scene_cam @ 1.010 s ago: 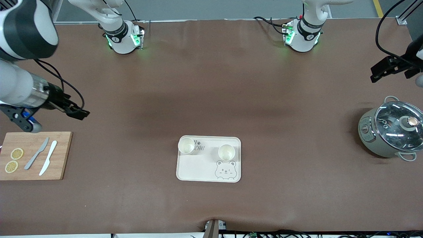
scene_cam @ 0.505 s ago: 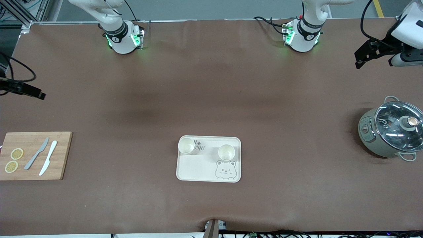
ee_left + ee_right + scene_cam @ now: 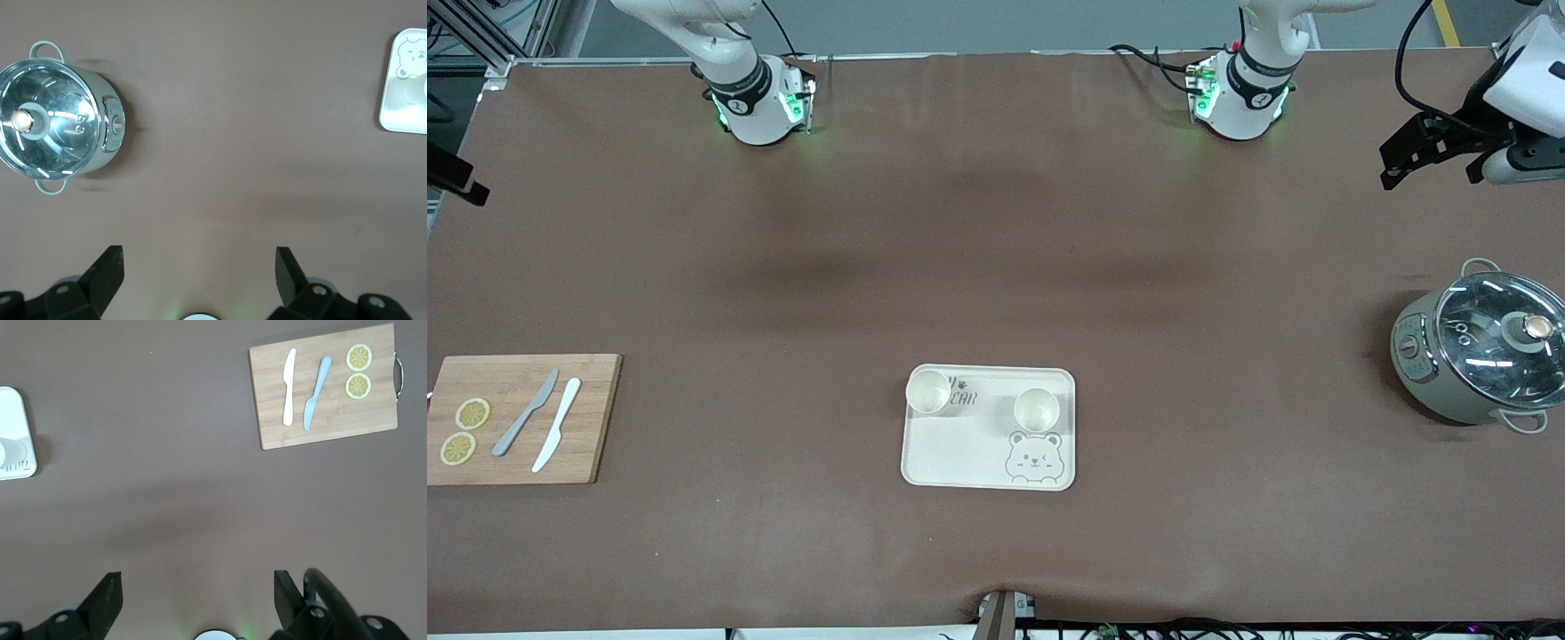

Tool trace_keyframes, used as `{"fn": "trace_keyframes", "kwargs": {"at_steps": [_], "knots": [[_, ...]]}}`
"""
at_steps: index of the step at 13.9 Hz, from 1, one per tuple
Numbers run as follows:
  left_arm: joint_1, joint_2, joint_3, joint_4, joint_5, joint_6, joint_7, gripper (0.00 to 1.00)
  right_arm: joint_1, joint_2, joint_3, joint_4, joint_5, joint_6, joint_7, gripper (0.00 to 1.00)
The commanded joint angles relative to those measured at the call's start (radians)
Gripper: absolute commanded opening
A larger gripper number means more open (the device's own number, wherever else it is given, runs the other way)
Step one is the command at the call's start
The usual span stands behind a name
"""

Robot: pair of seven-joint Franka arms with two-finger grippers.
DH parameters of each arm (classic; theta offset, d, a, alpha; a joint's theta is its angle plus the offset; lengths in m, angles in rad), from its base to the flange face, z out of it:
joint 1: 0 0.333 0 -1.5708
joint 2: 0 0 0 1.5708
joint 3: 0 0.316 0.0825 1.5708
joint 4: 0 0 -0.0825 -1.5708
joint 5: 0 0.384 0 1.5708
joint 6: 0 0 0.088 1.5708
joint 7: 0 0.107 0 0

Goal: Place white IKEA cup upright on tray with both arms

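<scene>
The cream tray (image 3: 960,453) with a bear drawing lies mid-table, near the front camera. Two white cups stand upright on it, one (image 3: 927,392) at the corner toward the right arm's end, one (image 3: 1036,410) above the bear face. My left gripper (image 3: 1396,160) is open and empty, up over the table at the left arm's end; its wrist view (image 3: 199,267) shows bare table and a tray edge (image 3: 400,113). My right gripper (image 3: 458,182) is open and empty over the table's edge at the right arm's end, and also shows in its wrist view (image 3: 199,587).
A grey pot with a glass lid (image 3: 1476,356) stands at the left arm's end and shows in the left wrist view (image 3: 57,130). A wooden cutting board (image 3: 596,418) with two knives and two lemon slices lies at the right arm's end.
My right arm has drawn back from above the cutting board to the table's edge. My left gripper slid slightly toward the bases, then held. The cups and tray have not moved.
</scene>
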Motion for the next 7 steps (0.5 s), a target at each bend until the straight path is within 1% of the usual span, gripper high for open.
{"fn": "trace_keyframes", "kwargs": {"at_steps": [1, 7], "knots": [[0.014, 0.015, -0.009, 0.005, -0.024, 0.024, 0.019, 1.0, 0.013, -0.025, -0.001, -0.031, -0.001, 0.003, -0.009, 1.0], [0.016, 0.009, -0.004, 0.006, -0.026, 0.019, 0.022, 1.0, 0.014, -0.013, 0.012, -0.021, -0.004, 0.006, -0.011, 1.0]]}}
